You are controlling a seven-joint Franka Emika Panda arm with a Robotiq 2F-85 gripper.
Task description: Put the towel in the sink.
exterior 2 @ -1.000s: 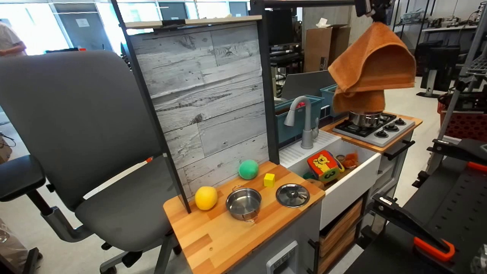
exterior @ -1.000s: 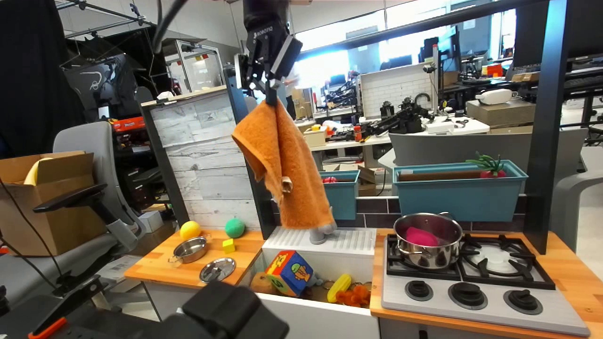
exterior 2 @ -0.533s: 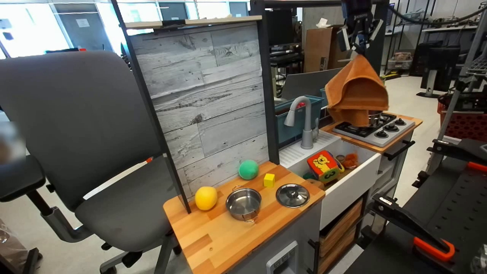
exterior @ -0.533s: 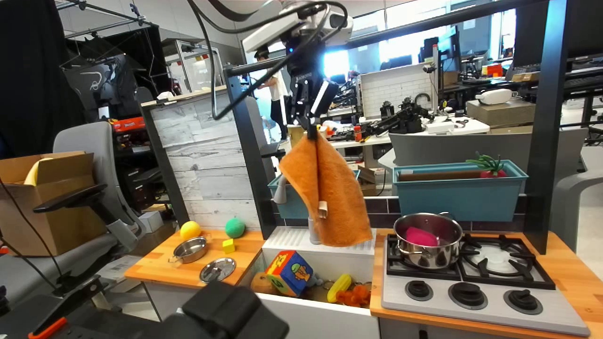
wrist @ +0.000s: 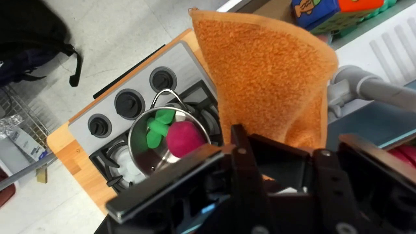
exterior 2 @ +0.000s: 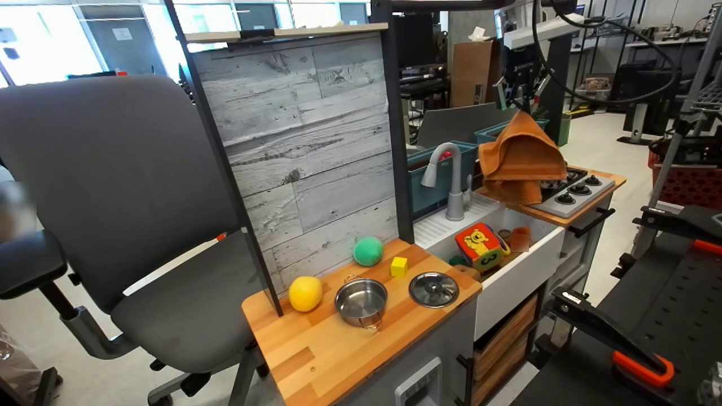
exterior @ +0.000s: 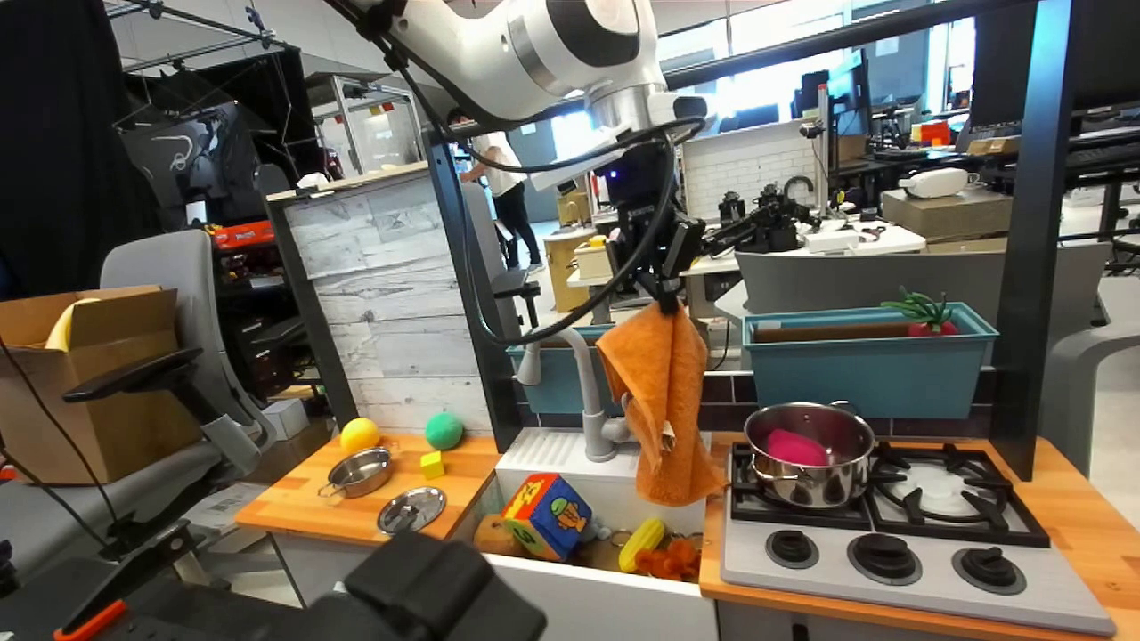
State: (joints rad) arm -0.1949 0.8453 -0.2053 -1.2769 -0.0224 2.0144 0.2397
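Note:
The orange towel (exterior: 666,401) hangs from my gripper (exterior: 668,304) by one pinched part, folded and drooping. In both exterior views the gripper is shut on it, and the towel (exterior 2: 522,158) hangs below the fingertips. The white sink (exterior: 614,605) holds toys. The towel's lower end hangs in the air around the sink's stove-side end, overlapping the counter strip in view; I cannot tell its exact height. In the wrist view the towel (wrist: 266,74) extends beyond the fingers (wrist: 240,133), between stove and faucet, and hides part of the sink.
The grey faucet (exterior: 592,392) stands close beside the towel. A pot (exterior: 809,454) with a pink thing sits on the stove (exterior: 899,588). Teal tubs (exterior: 868,374) hang behind. A toy cube (exterior: 548,516) lies in the sink. A pan (exterior 2: 361,301) and lid (exterior 2: 433,289) are on the counter.
My gripper has come down with the towel still held. In an exterior view it has also moved right, from over the sink's left end to the stove-side end. The towel swings slightly.

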